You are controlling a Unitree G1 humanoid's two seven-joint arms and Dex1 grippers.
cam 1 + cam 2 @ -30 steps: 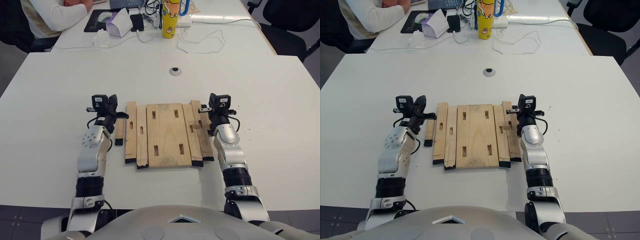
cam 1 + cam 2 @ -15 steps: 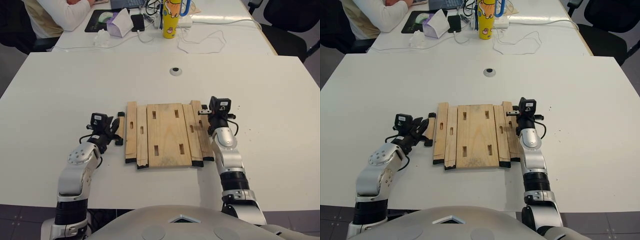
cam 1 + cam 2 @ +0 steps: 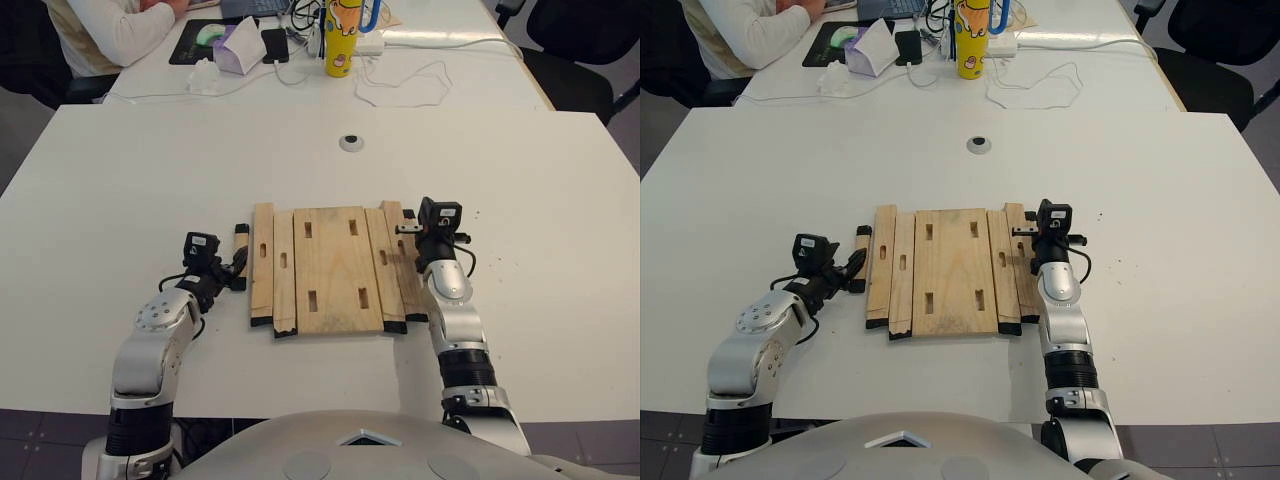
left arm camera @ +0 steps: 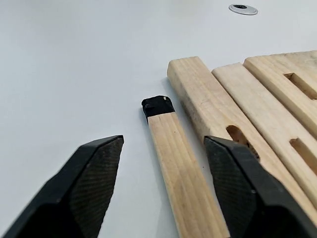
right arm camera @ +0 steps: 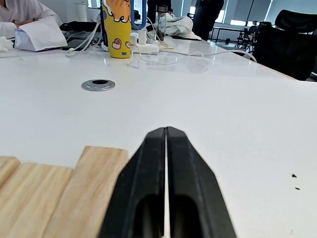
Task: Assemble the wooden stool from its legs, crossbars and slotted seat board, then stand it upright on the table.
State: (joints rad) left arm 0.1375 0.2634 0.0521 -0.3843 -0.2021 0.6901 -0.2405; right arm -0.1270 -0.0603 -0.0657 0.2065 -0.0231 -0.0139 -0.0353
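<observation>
The left gripper point(image 4: 163, 141) stood open, its fingers straddling a thin black-capped crossbar point(image 4: 176, 166). The crossbar lay flat, its long axis running straight ahead of the gripper and its capped end farthest off. Alongside lay a slotted leg, parallel to it. The right gripper point(image 5: 166, 134) was pinched shut on nothing, just beside the outermost leg point(image 5: 84, 191).

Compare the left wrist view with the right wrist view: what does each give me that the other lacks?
Left wrist view: the left pincer open, astride a black-tipped wooden stick, with slotted pieces alongside it. Right wrist view: the right pincer shut, at the end of a wooden piece, with a yellow cup and cables far off. Both: the white table and its round grey grommet.
</observation>
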